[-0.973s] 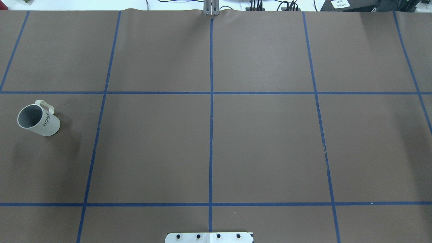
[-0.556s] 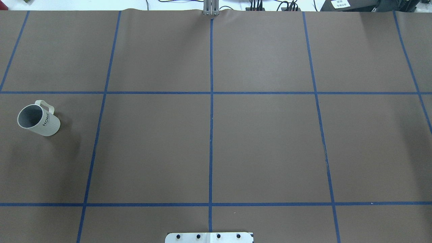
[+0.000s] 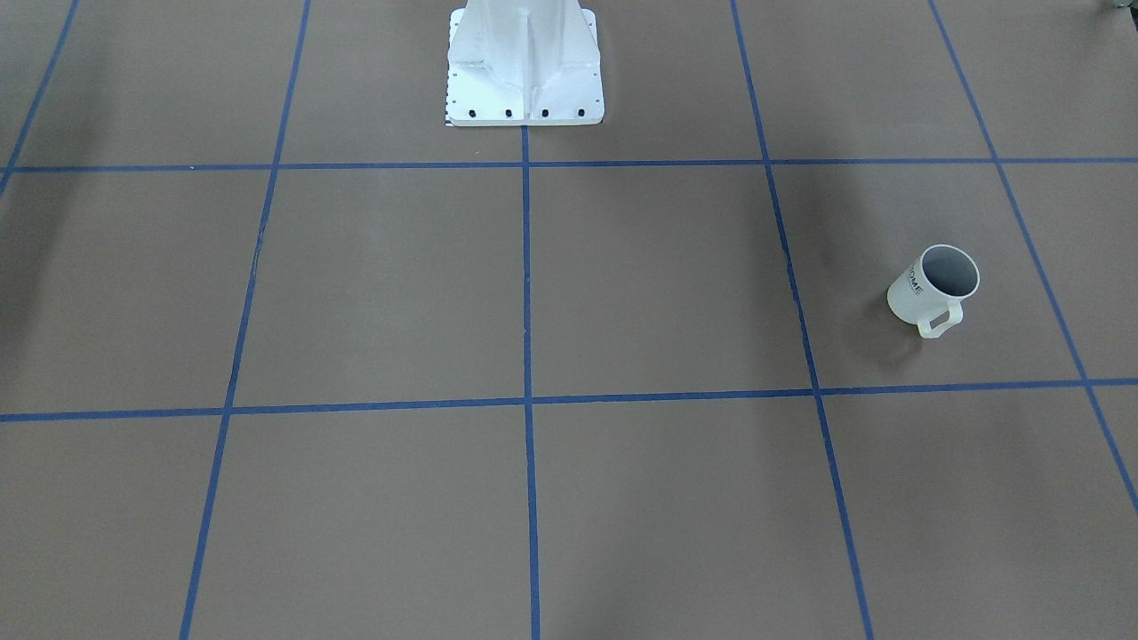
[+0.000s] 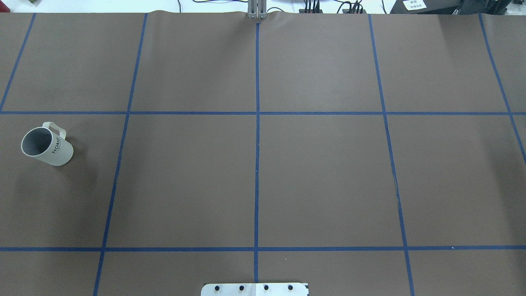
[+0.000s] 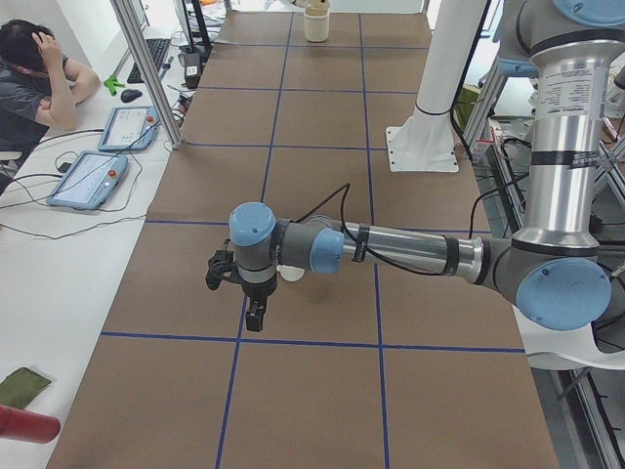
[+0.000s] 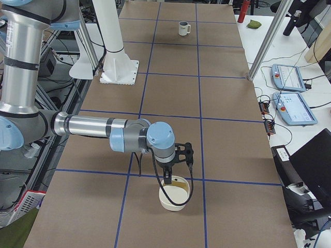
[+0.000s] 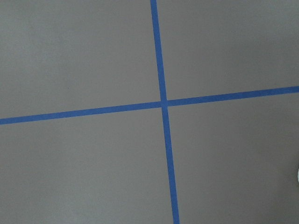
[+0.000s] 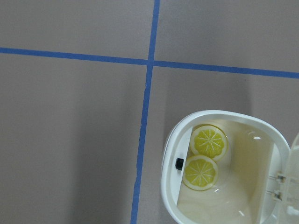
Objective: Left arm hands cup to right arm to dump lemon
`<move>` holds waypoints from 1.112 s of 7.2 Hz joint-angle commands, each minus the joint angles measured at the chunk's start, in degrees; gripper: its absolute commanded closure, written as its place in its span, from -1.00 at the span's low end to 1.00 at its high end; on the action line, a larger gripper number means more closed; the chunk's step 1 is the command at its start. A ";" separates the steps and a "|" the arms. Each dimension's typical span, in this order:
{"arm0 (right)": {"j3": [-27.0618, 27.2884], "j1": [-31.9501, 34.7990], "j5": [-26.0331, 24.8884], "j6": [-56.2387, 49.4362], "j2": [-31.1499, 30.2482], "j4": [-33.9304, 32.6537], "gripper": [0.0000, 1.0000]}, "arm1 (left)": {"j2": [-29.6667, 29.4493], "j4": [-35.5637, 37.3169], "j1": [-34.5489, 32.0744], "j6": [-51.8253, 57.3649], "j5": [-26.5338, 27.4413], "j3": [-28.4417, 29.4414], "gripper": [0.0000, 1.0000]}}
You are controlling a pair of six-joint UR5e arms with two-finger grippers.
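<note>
The off-white cup (image 4: 47,144) with black "HOME" lettering stands upright at the table's left side, handle toward the far edge. It also shows in the front view (image 3: 933,286) and small in the right side view (image 6: 183,28). Its inside looks grey and no lemon shows in it. In the left side view my left gripper (image 5: 254,320) hangs above the table beside the cup (image 5: 290,275), which the wrist partly hides. In the right side view my right gripper (image 6: 168,180) hangs over a cream bowl (image 6: 173,195). I cannot tell whether either gripper is open or shut.
The cream bowl (image 8: 224,168) holds two bright yellow lemon slices (image 8: 209,142). The robot's white base (image 3: 524,71) stands at the table's near middle edge. Blue tape lines grid the brown table. An operator (image 5: 39,68) sits beyond the far side, with tablets (image 5: 88,178) nearby.
</note>
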 commanded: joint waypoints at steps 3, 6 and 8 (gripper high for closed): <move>3.39 0.54 0.84 0.01 -2.54 -2.44 -1.00 | -0.55 0.29 -0.23 0.06 0.05 -0.10 -1.00; 5.52 -1.20 0.75 3.07 -0.87 -3.69 -1.00 | -0.73 0.29 -0.23 -0.38 0.05 -0.19 -1.00; 5.26 -2.62 0.67 5.11 -0.08 -3.60 -1.00 | -0.64 0.29 -0.23 -0.38 0.05 -0.10 -1.00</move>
